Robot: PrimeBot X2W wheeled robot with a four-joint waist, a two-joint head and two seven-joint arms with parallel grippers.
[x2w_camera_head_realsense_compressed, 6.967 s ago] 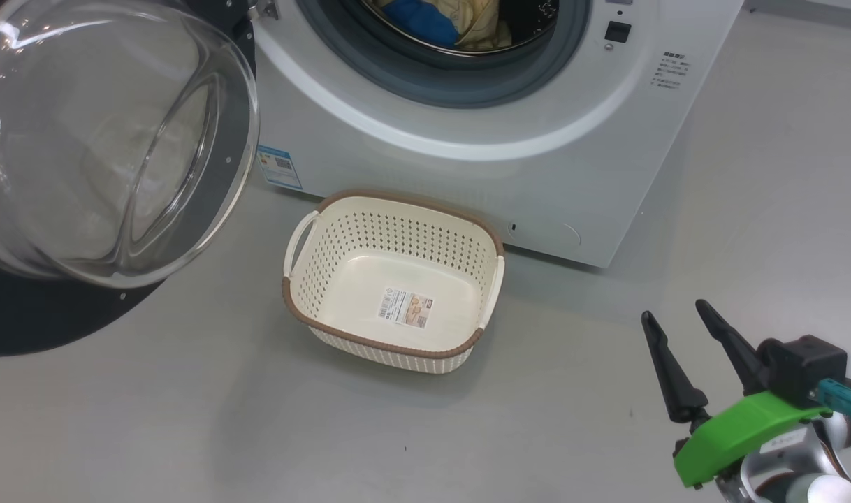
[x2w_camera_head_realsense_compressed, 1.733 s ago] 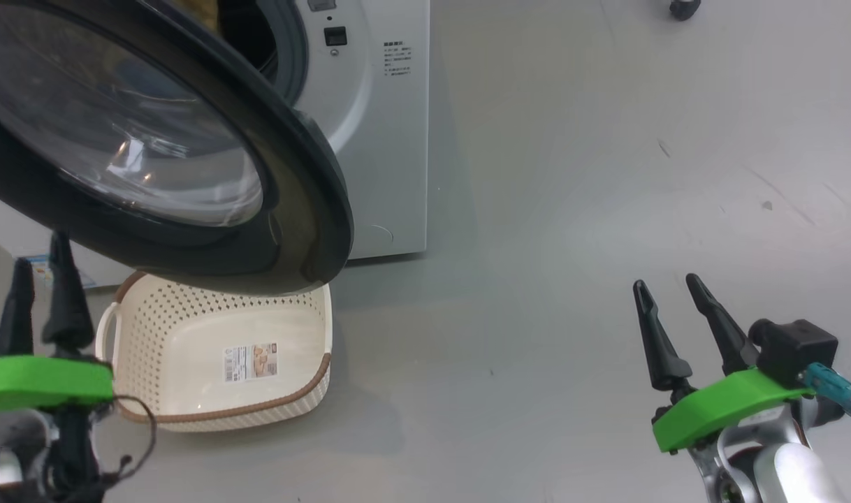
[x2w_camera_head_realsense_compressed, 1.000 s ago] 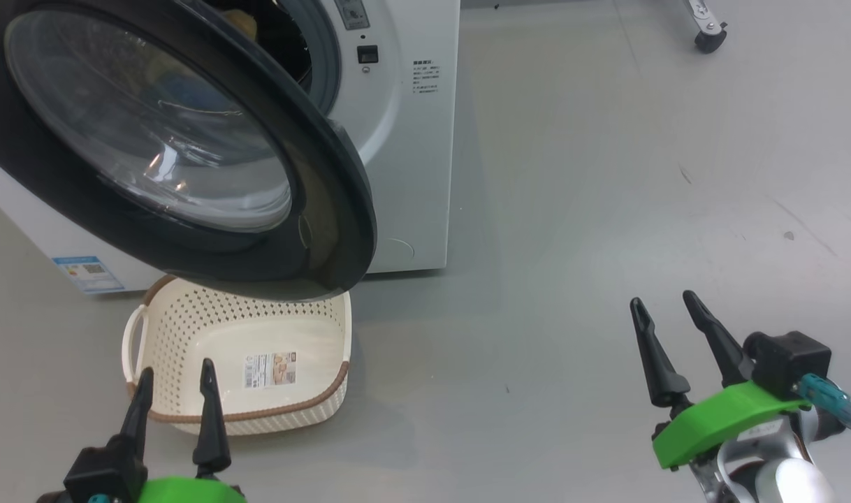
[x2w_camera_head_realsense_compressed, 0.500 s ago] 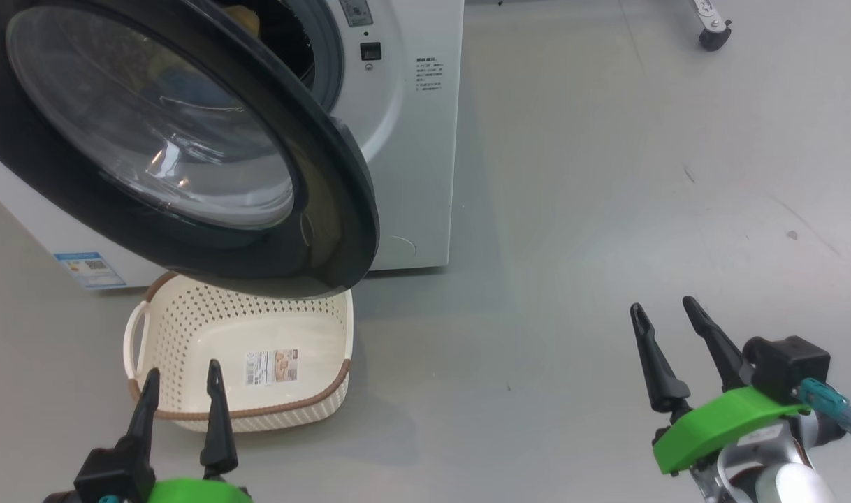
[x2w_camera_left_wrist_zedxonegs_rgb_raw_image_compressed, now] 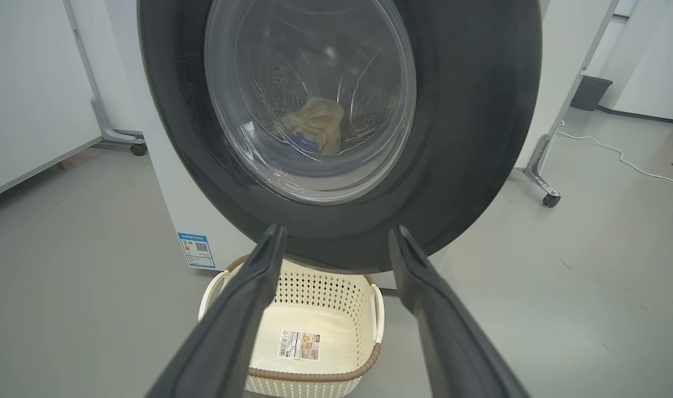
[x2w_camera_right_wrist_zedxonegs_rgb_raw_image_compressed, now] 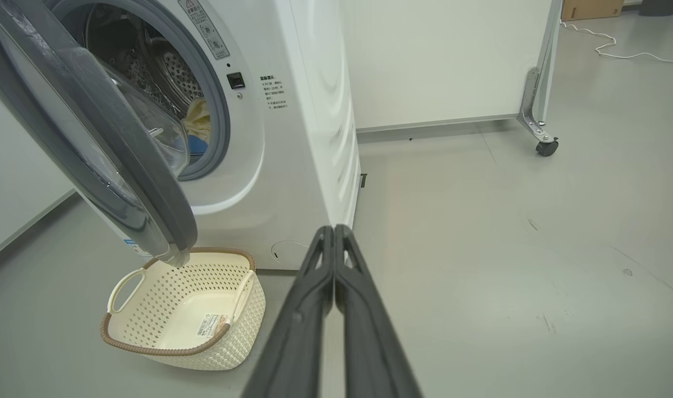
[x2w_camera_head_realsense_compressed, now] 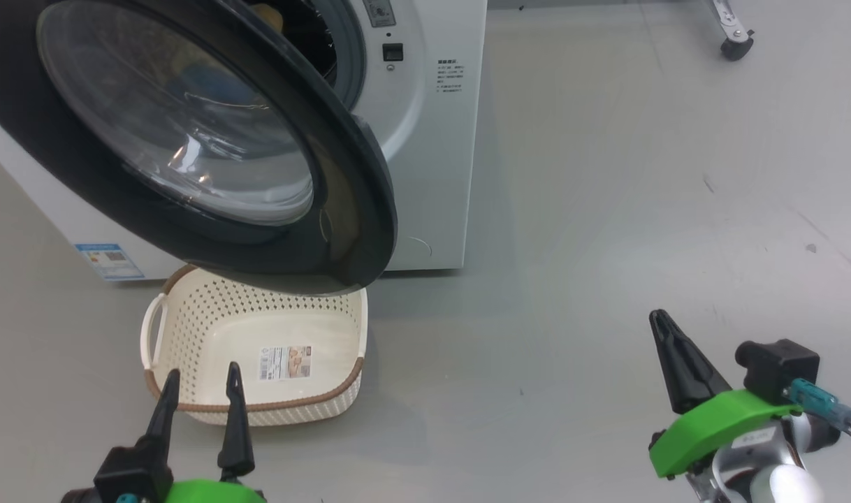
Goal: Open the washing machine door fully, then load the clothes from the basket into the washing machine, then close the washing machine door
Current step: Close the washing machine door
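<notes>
Left fingers spread, right fingers clenched empty; washing machine door ajar ahead of left likely needs 1 firm push

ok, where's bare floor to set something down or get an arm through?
Widest bare floor: right of the washing machine, out to the caster and back to the right gripper. A smaller strip lies left of the basket. Crowded: the washing machine door overhangs the basket's back rim, close above it.
</notes>
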